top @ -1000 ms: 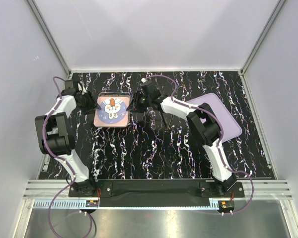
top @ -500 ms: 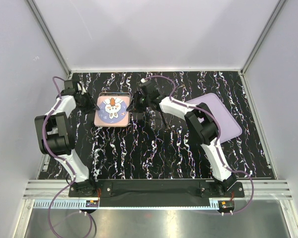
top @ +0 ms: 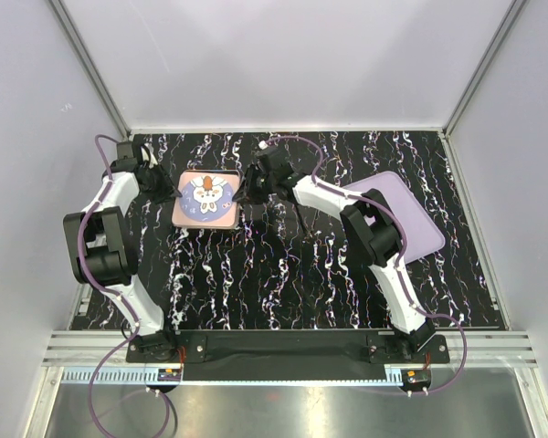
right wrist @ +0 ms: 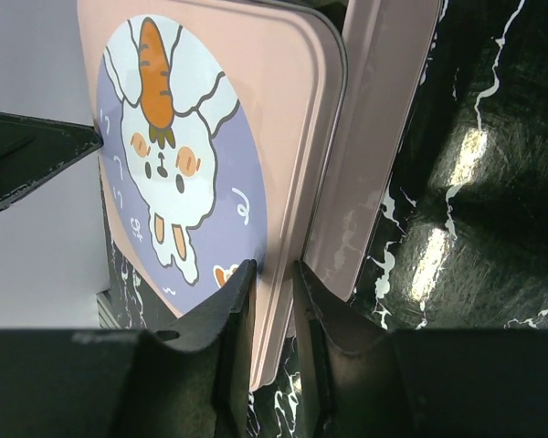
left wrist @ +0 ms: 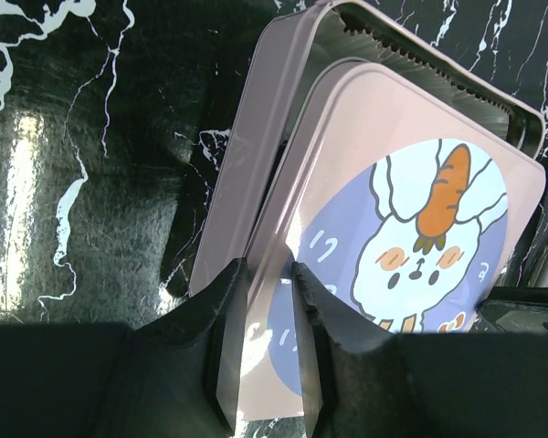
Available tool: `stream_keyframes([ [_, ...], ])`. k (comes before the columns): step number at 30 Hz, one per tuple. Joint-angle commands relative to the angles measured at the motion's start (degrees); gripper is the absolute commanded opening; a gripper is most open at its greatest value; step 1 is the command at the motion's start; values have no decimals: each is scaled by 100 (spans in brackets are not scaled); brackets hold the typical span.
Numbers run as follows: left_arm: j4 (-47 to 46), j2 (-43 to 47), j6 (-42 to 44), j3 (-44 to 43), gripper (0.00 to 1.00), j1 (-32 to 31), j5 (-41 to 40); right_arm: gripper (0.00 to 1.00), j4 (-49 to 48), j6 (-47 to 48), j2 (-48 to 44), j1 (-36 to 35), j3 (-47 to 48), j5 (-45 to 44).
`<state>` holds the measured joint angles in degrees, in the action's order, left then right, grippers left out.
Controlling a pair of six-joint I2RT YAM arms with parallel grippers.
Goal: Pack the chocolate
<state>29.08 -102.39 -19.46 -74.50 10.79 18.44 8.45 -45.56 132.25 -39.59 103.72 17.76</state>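
Note:
A pink tin lid printed with a white rabbit and a carrot lies tilted over its pink tin base. My left gripper is shut on the lid's left edge, which runs between its fingertips. My right gripper is shut on the lid's opposite edge. In the right wrist view the base wall stands just beside the lid. The chocolate is hidden; only a thin strip of the tin's inside shows.
A lilac board lies at the right under the right arm. A thin dark stick lies on the black marbled table just right of the tin. Pale walls close the table in on three sides.
Both grippers have narrowed onto the lid's edges. The right gripper has stayed at the lid, and the lid has shifted slightly toward the back.

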Motion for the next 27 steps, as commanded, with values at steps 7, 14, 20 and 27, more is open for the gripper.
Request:
stream_keyframes([
  [7,27,26,-49,-381,29,-112,239,29,-98,109,126,57,605,0],
  [14,-139,-88,-58,-381,29,-147,222,29,-72,188,187,162,684,-1],
  [20,-113,-396,-58,-574,29,-165,222,29,-54,232,284,206,772,17],
  [27,-60,-545,-49,-829,29,-173,134,29,-36,232,451,206,895,79],
])
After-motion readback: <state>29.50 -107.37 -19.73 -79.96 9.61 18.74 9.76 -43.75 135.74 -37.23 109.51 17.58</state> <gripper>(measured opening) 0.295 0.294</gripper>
